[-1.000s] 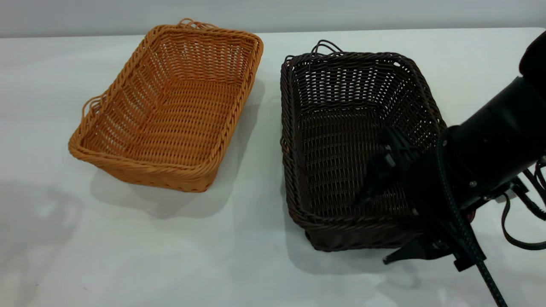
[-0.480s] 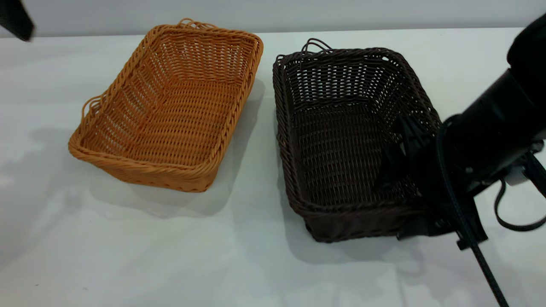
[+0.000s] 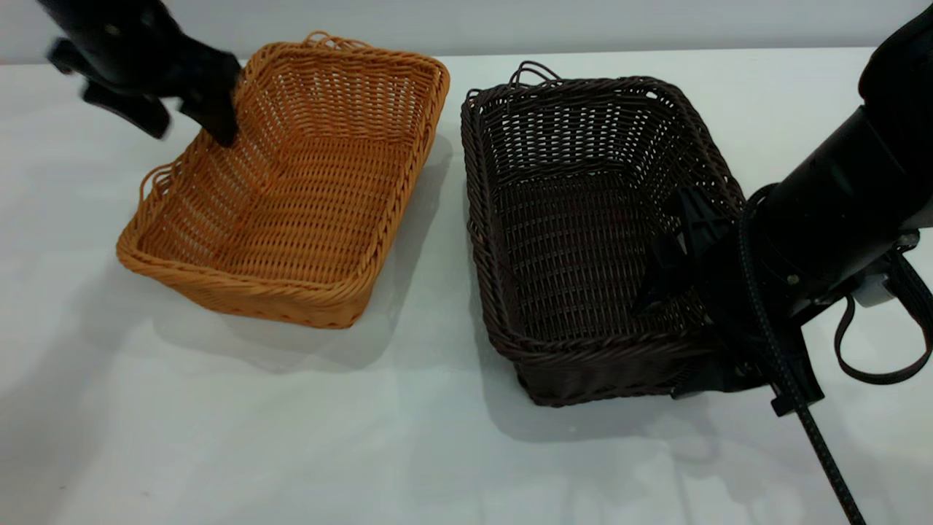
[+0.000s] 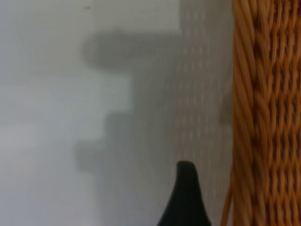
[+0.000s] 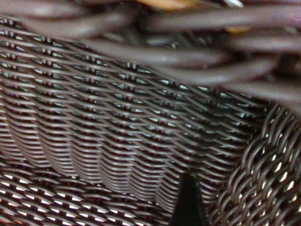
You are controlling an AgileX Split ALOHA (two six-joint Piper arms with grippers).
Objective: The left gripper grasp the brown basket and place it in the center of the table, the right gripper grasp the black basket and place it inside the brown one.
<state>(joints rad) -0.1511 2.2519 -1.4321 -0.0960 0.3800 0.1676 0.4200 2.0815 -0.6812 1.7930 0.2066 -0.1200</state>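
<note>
My right gripper (image 3: 681, 321) jaws pinch the black basket (image 3: 583, 233) corner; my left gripper (image 3: 186, 109) jaws straddle, spread, the brown basket (image 3: 291, 182) rim.

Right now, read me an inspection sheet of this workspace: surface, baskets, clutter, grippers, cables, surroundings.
Surface: white table, shadows only.
Job's things: brown basket at left, black basket at right, side by side, apart, both empty.
Clutter: nothing seen.
Grippers: left gripper open at the brown basket's far-left rim; right gripper clamps the black basket's near-right corner.
Cables: black cable and loop strap hang from the right arm.
Surroundings: plain grey wall.
</note>
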